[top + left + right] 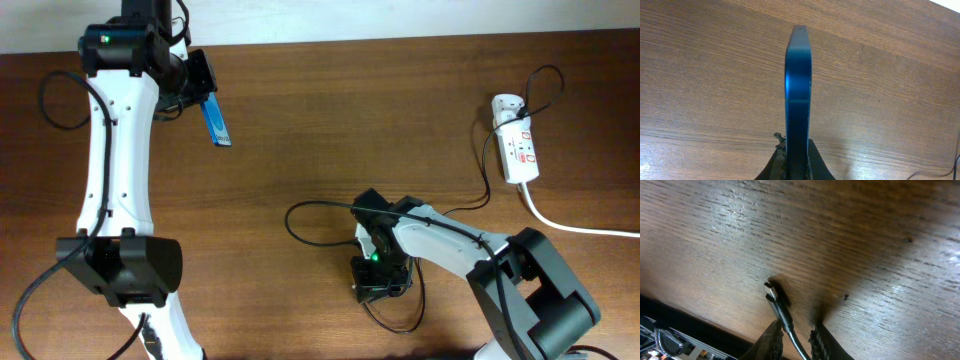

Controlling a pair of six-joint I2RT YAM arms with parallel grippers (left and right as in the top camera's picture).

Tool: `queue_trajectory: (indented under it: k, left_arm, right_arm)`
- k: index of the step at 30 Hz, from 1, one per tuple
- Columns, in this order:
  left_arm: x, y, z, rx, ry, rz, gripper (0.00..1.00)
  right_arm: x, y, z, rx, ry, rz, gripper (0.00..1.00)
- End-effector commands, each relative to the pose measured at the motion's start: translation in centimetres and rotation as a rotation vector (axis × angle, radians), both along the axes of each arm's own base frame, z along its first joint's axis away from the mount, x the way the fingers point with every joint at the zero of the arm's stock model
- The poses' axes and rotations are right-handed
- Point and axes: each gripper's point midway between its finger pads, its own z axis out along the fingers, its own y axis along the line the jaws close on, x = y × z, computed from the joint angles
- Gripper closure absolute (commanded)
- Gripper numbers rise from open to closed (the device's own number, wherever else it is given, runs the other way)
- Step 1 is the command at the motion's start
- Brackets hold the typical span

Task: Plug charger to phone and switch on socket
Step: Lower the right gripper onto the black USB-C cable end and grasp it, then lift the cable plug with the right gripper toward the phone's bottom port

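My left gripper [200, 85] is shut on the phone [215, 122], a blue slab held off the table at the far left. In the left wrist view the phone [798, 85] stands edge-on out of the left gripper [796, 161]. The charger [320, 204], a thin black cable, runs from the white adapter [505, 105] across to my right gripper [378, 288] near the front edge. In the right wrist view its plug tip [771, 291] rests on the wood. The cable lies against one finger [771, 340] of the right gripper [795, 336], with a gap to the other. The socket [519, 150] lies at the far right.
A thick white cord [570, 225] leaves the socket toward the right edge. The table's front edge [700, 325] is close beside the right gripper. Slack black cable loops under the right arm [400, 320].
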Motion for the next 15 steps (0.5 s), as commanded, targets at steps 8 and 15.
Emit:
queue_trajectory:
  k: [8,15]
  left_arm:
    - [0.17,-0.04,0.1,-0.016,-0.005,0.011,1.0]
    - [0.18,-0.04,0.1,-0.016,-0.005,0.011,1.0]
  right_arm:
    - [-1.4,0.6,-0.48,0.0,0.016,0.059,0.76]
    - [-1.12,0.59,-0.6,-0.002,0.002,0.06,0.77]
